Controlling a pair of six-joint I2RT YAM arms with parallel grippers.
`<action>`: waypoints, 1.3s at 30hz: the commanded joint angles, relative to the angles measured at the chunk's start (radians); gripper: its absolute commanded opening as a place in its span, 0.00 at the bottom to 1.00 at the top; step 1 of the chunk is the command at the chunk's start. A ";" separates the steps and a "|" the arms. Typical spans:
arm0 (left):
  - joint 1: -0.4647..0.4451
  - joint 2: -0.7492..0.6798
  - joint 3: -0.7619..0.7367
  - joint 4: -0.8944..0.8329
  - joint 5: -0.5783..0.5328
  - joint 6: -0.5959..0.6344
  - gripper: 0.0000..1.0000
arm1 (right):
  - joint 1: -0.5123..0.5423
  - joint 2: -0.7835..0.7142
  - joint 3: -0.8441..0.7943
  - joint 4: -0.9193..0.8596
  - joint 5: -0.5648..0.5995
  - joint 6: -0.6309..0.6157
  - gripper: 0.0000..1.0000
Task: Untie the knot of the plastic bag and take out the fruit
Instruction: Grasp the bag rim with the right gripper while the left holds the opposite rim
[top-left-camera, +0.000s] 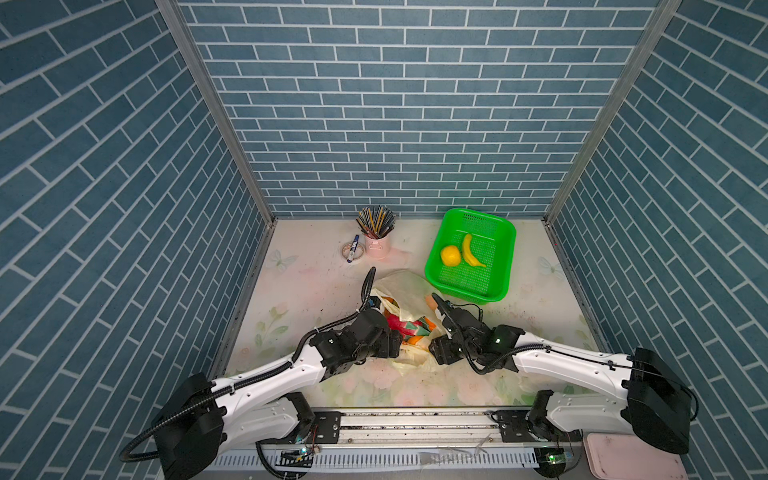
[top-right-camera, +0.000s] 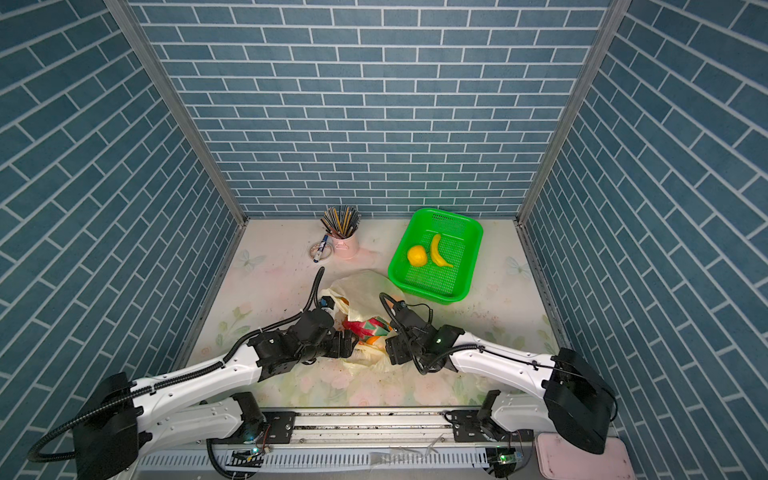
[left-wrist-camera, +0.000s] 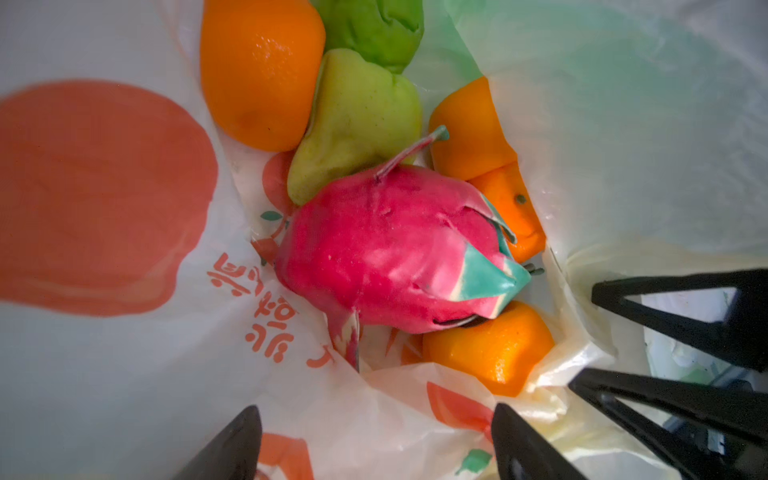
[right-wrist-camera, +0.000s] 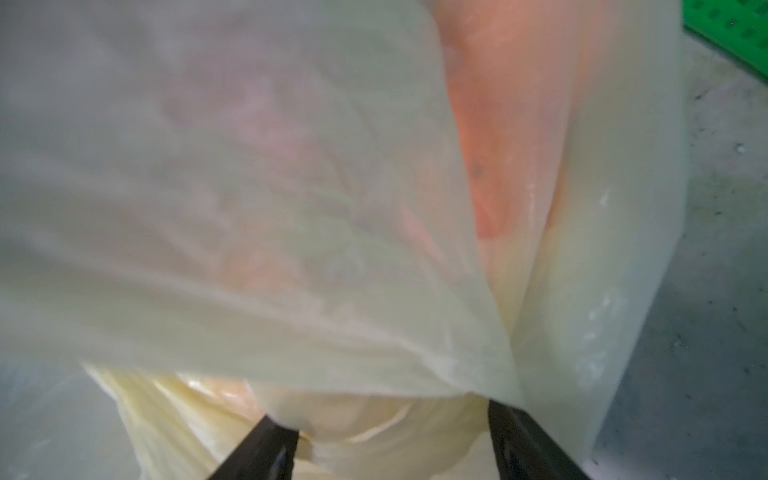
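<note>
Left gripper (left-wrist-camera: 376, 411) jaws apart; the smooth pink-red dragon fruit (left-wrist-camera: 390, 253) ahead is likely light and slippery: grip its middle. Right gripper (right-wrist-camera: 390, 419) jaws apart, straddling the flimsy pale yellow plastic bag (right-wrist-camera: 291, 208).

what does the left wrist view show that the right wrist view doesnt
Only the left wrist view looks into the plastic bag: the pink dragon fruit, oranges and green fruit, past the open left gripper. Only the right wrist view shows the bag's outside, a green basket corner and bare table. Both share the bag's pale film.
</note>
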 joint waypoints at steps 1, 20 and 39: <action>0.003 0.049 0.066 0.010 -0.070 -0.007 0.88 | 0.009 -0.014 0.002 -0.056 0.038 -0.015 0.73; 0.015 0.278 0.201 0.042 -0.064 -0.526 0.88 | 0.049 0.004 0.057 0.046 -0.011 0.034 0.74; -0.010 0.574 0.438 -0.167 -0.229 -0.480 0.88 | 0.050 0.002 0.048 0.060 -0.014 0.029 0.74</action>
